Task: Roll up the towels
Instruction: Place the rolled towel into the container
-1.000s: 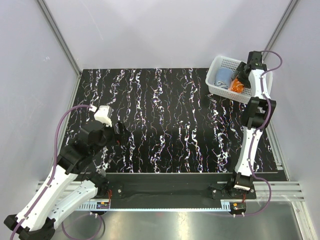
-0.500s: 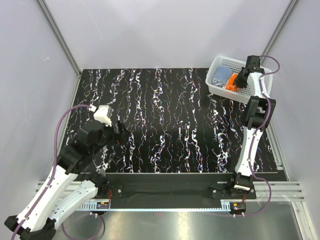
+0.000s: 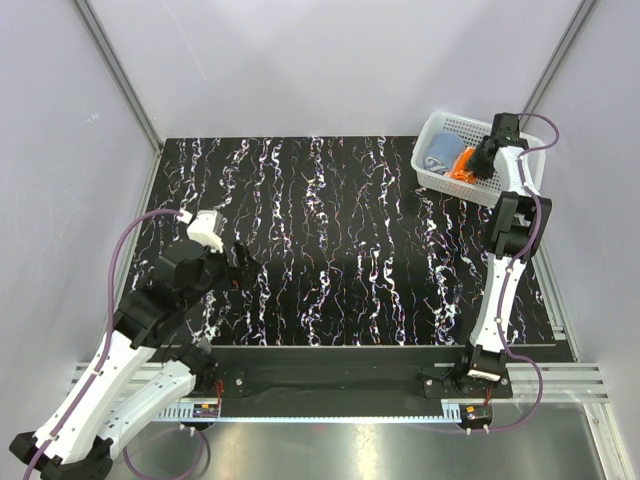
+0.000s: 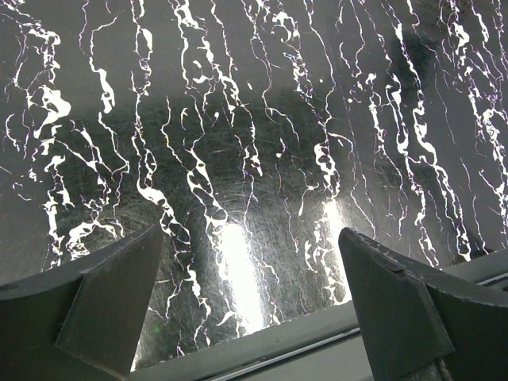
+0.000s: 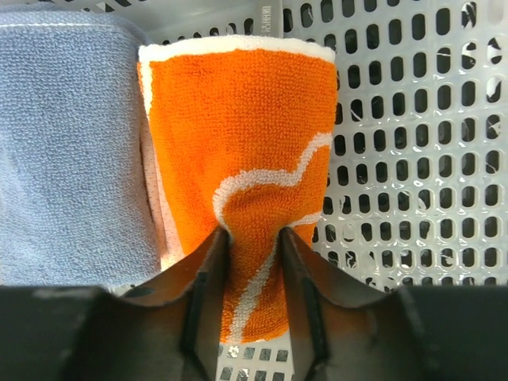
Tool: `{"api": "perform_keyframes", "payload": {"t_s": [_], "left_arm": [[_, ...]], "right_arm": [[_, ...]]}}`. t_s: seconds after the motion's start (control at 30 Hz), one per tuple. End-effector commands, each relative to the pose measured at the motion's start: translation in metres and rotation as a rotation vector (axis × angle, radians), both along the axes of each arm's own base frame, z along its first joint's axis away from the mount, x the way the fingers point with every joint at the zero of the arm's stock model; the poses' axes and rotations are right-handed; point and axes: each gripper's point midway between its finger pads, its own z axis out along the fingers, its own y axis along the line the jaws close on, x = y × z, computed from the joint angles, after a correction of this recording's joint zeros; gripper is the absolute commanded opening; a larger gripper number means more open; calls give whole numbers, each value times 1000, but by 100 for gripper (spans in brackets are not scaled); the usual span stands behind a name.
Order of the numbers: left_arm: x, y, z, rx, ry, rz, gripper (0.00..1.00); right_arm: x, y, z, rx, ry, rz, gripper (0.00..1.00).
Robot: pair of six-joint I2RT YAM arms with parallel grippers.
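Partly hidden: orange towel, lower end

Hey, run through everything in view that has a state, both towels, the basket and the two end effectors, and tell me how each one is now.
orange towel: compact bundle in the basket, pinched at its near end.
blue towel: lying in the basket against the orange towel, not gripped.
basket: upright, holding both towels.
right end effector: shut on the orange towel.
left end effector: open, empty, over the table.

Bright, even overhead light; white glare patches the glossy table in the left wrist view.
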Motion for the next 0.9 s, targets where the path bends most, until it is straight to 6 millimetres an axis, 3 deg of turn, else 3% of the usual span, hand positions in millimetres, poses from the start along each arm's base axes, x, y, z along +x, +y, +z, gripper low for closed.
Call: {"api": "perform_keyframes", "payload": {"t_s": [0.0, 0.37, 0.53, 0.63, 0.67, 0.7, 0.73, 0.77, 0.8, 0.87], "left_arm": [[4, -3, 9, -16, -49, -21, 99], [2, -4, 12, -26, -61, -29, 99], [2, -3, 13, -26, -63, -27, 99], [2, -2, 15, -29, -75, -22, 99], [2, -2, 15, -28, -76, -21, 99], [2, -1, 16, -29, -79, -20, 99], [2, -1, 15, -26, -75, -18, 99], [2, -1, 15, -26, -77, -18, 99], [2, -1, 15, -26, -77, -17, 99], [2, -1, 16, -26, -79, -16, 99]], "right_arm": [[1, -6, 48, -57, -66, -3, 41], [-6, 4, 115, -38, -170, 21, 48], [-21, 12, 150, -27, -212, 29, 50], [-36, 22, 172, -17, -237, 51, 50], [-44, 24, 166, -7, -216, 55, 51], [-53, 32, 187, -7, -253, 71, 52], [-60, 36, 194, -8, -264, 75, 53], [-69, 42, 184, 2, -252, 86, 54], [-82, 51, 210, -7, -302, 101, 59], [-108, 59, 224, -27, -333, 111, 64]]}}
